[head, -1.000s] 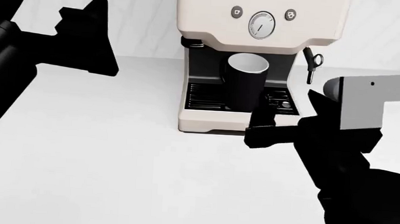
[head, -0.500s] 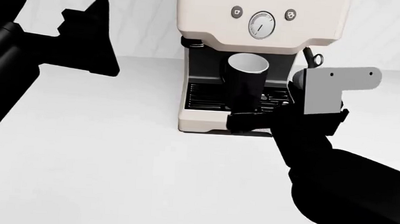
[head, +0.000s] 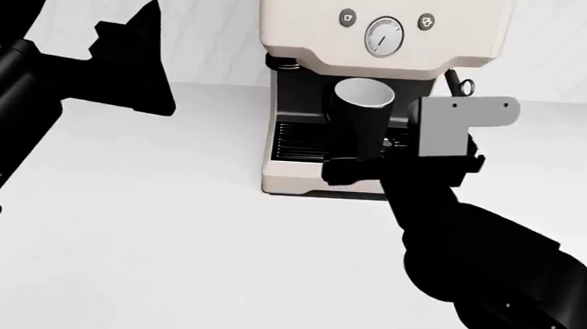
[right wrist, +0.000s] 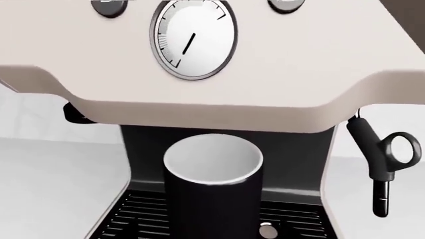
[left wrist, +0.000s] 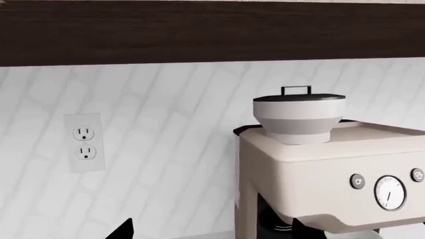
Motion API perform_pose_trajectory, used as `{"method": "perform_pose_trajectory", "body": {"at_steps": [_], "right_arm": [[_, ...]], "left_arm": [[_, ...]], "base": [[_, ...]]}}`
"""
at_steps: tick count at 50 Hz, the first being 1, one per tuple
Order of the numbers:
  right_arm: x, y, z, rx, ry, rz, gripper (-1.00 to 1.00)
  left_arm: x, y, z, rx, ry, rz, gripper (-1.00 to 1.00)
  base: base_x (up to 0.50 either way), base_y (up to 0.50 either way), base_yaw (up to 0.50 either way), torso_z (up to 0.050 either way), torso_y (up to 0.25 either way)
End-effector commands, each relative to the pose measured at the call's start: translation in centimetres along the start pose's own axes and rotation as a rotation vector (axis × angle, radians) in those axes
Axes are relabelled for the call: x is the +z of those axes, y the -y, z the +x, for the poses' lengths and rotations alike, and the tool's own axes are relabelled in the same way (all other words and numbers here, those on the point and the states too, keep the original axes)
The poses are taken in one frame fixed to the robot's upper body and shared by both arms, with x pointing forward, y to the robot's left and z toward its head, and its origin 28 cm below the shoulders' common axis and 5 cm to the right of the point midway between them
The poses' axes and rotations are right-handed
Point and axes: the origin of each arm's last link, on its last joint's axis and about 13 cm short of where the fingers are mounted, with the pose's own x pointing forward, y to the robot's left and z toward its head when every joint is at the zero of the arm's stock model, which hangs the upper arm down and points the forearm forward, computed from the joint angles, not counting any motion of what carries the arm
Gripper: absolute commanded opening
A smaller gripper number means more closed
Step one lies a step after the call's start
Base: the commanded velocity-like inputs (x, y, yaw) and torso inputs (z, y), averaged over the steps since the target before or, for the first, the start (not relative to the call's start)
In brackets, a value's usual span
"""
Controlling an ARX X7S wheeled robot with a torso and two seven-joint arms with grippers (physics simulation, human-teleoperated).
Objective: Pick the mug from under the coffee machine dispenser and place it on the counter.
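Note:
The black mug (head: 359, 124) with its white inside stands upright on the slotted drip tray (head: 299, 151) in the recess of the cream coffee machine dispenser (head: 384, 26). The right wrist view faces the mug (right wrist: 212, 194) head-on under the round gauge (right wrist: 193, 40). My right gripper (head: 359, 170) is low at the machine's front, just before the mug's base. Two black fingertips show and nothing is held. My left gripper (head: 128, 31) hangs high at the left, far from the mug. Its fingertips (left wrist: 123, 231) stand wide apart and empty.
The white counter (head: 169, 241) spreads in front of and beside the machine. A metal steam wand (right wrist: 381, 164) hangs right of the recess. A bean hopper (left wrist: 299, 117) tops the machine. A wall outlet (left wrist: 84, 143) and a dark upper cabinet (left wrist: 199, 30) are behind.
My right arm has moved left and forward, bringing its gripper from the machine's right front corner to just before the mug. The left arm has barely shifted. The mug has not moved.

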Motion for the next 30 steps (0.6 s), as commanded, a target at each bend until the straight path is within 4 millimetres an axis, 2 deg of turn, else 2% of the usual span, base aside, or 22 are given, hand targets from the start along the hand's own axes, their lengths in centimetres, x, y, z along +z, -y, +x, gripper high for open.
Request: {"method": "perform_pose_trajectory", "body": {"at_steps": [1, 19, 30], "right_arm": [[-0.5, -0.2, 0.9, -0.005, -0.004, 0.002, 1.0], [-1.1, -0.1, 2.8, -0.032, -0.008, 0.009, 1.0], [-1.3, -0.3, 3.3, -0.023, -0.012, 0.001, 1.0]], "left_arm": [[-0.1, -0.1, 0.1, 0.0, -0.002, 0.0, 1.0], [-0.5, -0.2, 0.3, 0.0, -0.01, -0.001, 1.0], [-0.6, -0.2, 0.2, 0.002, -0.013, -0.001, 1.0]], "base": [[0.0, 0.0, 0.0, 0.0, 0.0], [0.0, 0.0, 0.0, 0.0, 0.0], [0.0, 0.0, 0.0, 0.0, 0.0]]}}
